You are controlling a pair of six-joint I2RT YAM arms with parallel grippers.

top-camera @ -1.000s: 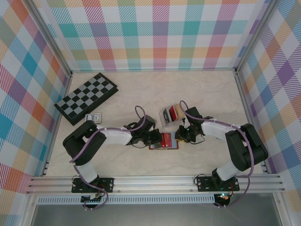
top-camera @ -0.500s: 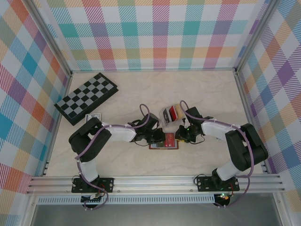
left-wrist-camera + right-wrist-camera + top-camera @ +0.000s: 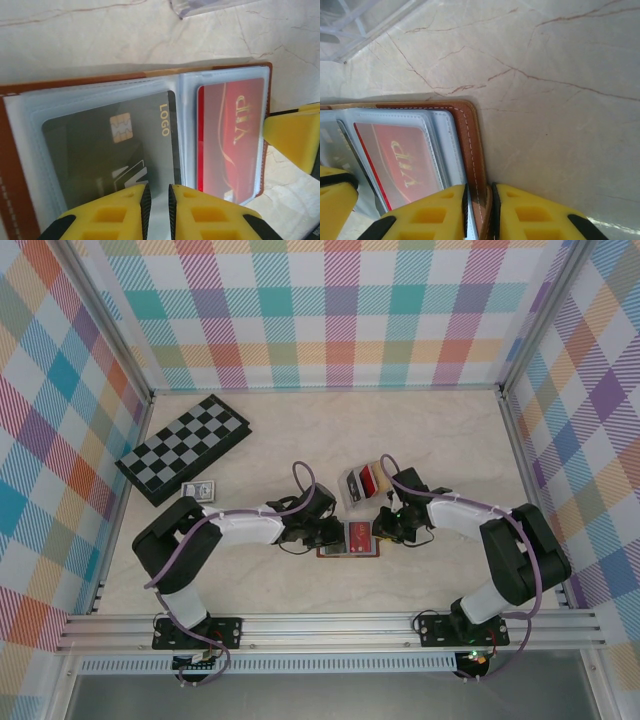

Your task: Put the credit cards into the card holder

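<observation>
Far left: a chessboard lies by the left wall, with a small blue-patterned pack just beside its near corner. Neither is part of the job.
Left gripper: the left gripper sits low over the middle fold of the card holder. Its yellow fingers stand narrow, with only a slit between them. I cannot tell whether they pinch the clear sleeve or merely sit above it.
Card holder: the card holder lies open and flat on the table, between the two grippers and near the front middle, with its clear sleeves facing up.
Left sleeve: a grey card with a chip and the word LOGO sits mostly inside, its edge by the fold still sticking out.
Right sleeve: a red card marked VIP is seated in its pocket.
Clear tray: the clear tray stands just behind the holder, with loose credit cards, red and tan, inside it.
Right gripper: the right gripper is part open around the holder's stitched leather right edge and does not clamp it.
Step in hand: the red card looks filed and the grey one nearly so, so this is likely the end of an insertion.
Next move: the left arm probably has to push the grey card fully in, then lift clear, reach the tray and take one thin card by its edge. The right gripper should keep the holder steady, and a free sleeve must be opened first.
</observation>
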